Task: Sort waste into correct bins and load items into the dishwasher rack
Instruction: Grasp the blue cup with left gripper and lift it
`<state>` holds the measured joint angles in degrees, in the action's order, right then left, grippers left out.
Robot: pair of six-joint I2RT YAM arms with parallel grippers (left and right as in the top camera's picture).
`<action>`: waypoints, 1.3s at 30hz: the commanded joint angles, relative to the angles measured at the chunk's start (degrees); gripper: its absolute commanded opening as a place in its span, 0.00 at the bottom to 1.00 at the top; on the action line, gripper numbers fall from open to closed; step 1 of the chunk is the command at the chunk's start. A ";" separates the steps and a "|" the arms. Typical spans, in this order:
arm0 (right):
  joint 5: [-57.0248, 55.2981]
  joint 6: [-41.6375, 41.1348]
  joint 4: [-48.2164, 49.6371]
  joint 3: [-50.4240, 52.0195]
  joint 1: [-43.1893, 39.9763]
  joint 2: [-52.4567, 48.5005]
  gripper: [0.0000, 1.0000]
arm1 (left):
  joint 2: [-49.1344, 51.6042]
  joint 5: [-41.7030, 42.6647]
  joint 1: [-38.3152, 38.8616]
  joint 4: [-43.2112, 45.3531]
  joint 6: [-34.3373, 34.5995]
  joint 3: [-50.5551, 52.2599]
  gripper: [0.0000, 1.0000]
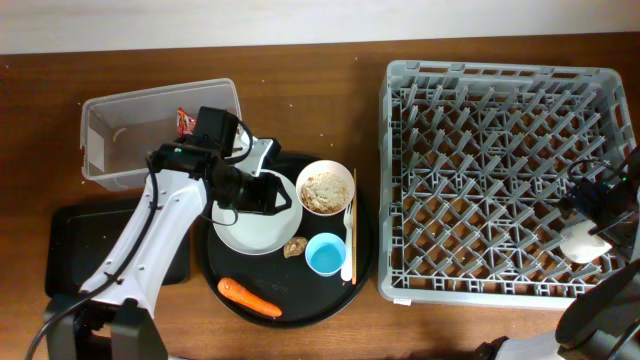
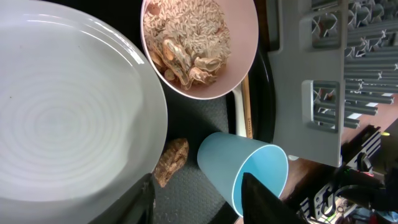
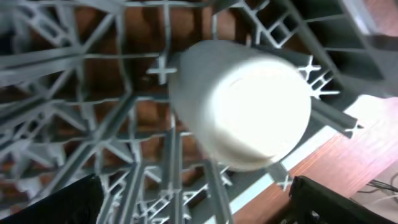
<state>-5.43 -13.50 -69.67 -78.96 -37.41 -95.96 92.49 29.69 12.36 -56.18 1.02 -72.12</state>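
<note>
Over the table's 3 o'clock side, the rack (image 1: 505, 180) reaches the frame edge, and the right arm above its 4 o'clock corner is cut off there. The black tray (image 1: 70, 250) at 8 o'clock lies partly under the left arm. That arm also covers the plate (image 1: 255, 235) along its 12 o'clock rim and hides part of the red wrapper (image 1: 185, 121), which lies toward the 2 o'clock side of the tub (image 1: 95, 140). The white cup (image 3: 242, 106) rests among the pegs in the rack's 4 o'clock corner. It is blurred and glaring in the wrist view, so I cannot tell whether it stands or leans. The fork (image 1: 347, 262) and chopsticks (image 1: 354, 250) lie side by side and are hard to separate.

The right gripper (image 3: 196, 183) is released, with its fingers (image 3: 62, 199) spread wide on either side of the white cup.

Between tub and rack sits the round tray (image 1: 300, 295). It carries:
- the plate at 10 o'clock
- the bowl (image 1: 325, 187) of beige scraps (image 2: 186, 31) at 1 o'clock
- the fork and chopsticks along 3 o'clock
- the blue cup (image 2: 230, 158) at 4 o'clock, mouth up
- the carrot (image 1: 250, 297) at 7 o'clock
- the lump (image 2: 171, 160) near the middle, just beside the plate

The left gripper (image 2: 198, 183) hangs over the plate's 1 o'clock rim, close to the bowl. Its jaws are parted and clamp nothing. One finger overlaps the plate's edge and the other overlaps the blue cup, and I cannot tell whether either touches.
</note>
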 commanded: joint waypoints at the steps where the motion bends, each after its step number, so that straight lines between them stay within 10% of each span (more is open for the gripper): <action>1: 4.79 -0.28 -2.12 -5.66 0.37 2.38 0.98 | 0.42 -0.17 -0.15 -0.11 -1.07 -0.31 0.45; 7: 25.18 12.90 -9.73 -12.98 5.79 9.07 0.98 | 0.42 0.96 0.48 -1.22 -1.07 -0.31 0.46; 29: 25.81 17.55 -18.01 -12.59 30.32 11.93 0.98 | 3.50 -7.63 17.00 5.05 2.75 9.84 0.52; 34: 25.83 17.57 -18.45 -12.59 30.32 11.93 0.99 | 4.85 -7.45 17.57 5.64 2.80 9.33 0.05; 39: 25.81 17.55 -18.49 -12.59 30.32 11.91 0.98 | 4.15 -6.08 16.17 1.55 2.78 2.08 0.00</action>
<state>19.64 3.49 -88.12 -91.22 -7.55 -84.23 97.41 22.02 29.74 -52.42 3.88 -64.03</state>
